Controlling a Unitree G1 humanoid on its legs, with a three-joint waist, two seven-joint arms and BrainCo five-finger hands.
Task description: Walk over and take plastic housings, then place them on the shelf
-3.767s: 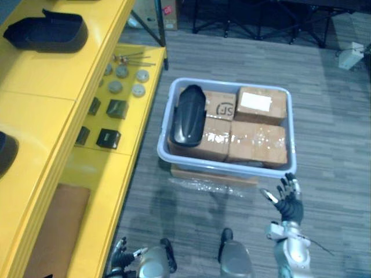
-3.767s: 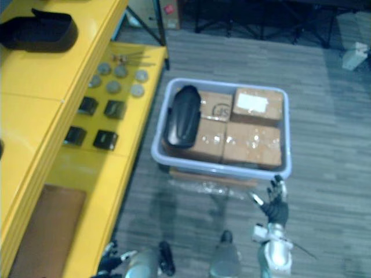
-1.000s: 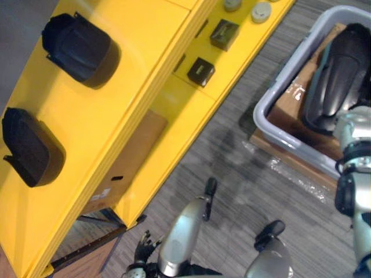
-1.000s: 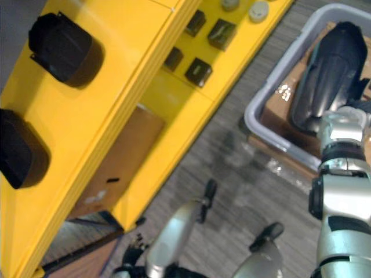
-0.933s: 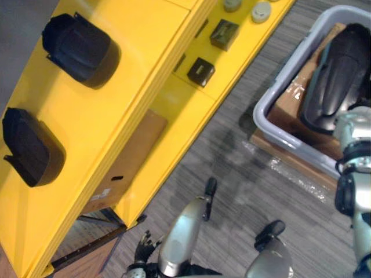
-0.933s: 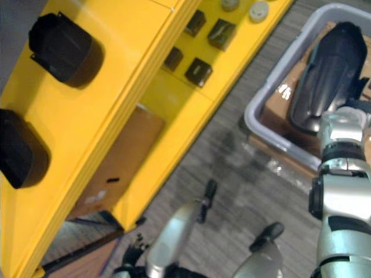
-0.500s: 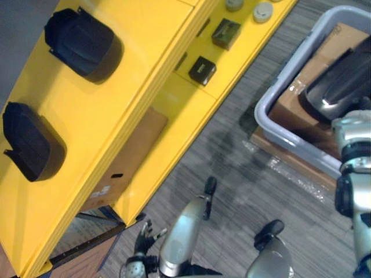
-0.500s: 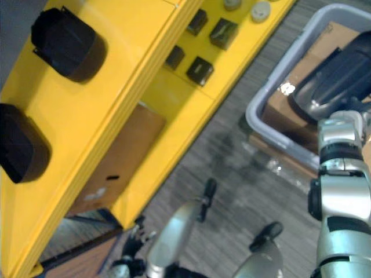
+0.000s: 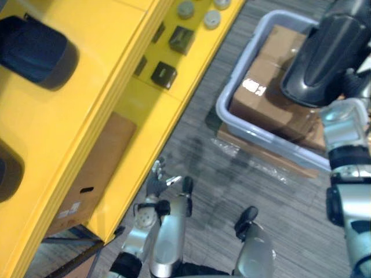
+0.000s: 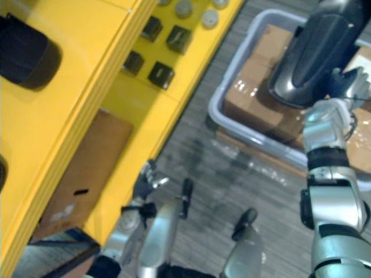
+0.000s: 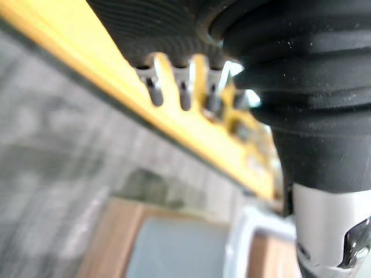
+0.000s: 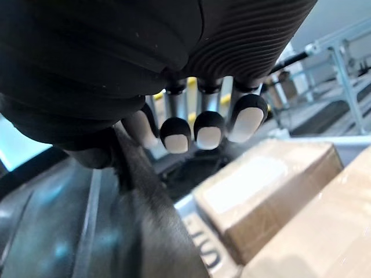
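Observation:
A long black plastic housing hangs tilted above the grey tub, with my right hand shut on its near end. In the right wrist view my fingertips curl over the housing's edge. My left hand is down low beside the yellow shelf, fingers straight and holding nothing. Two more black housings lie on the shelf's top level: one in full sight, the other cut off by the view's left edge.
The tub holds cardboard boxes and sits on a flat board on the carpet. Small black blocks and round discs lie on the lower yellow level. A brown cardboard box sits under the shelf.
My right hand has lifted the black housing up out of the tub. My left hand has come up higher beside the shelf. The camera has shifted, sliding the shelf leftward.

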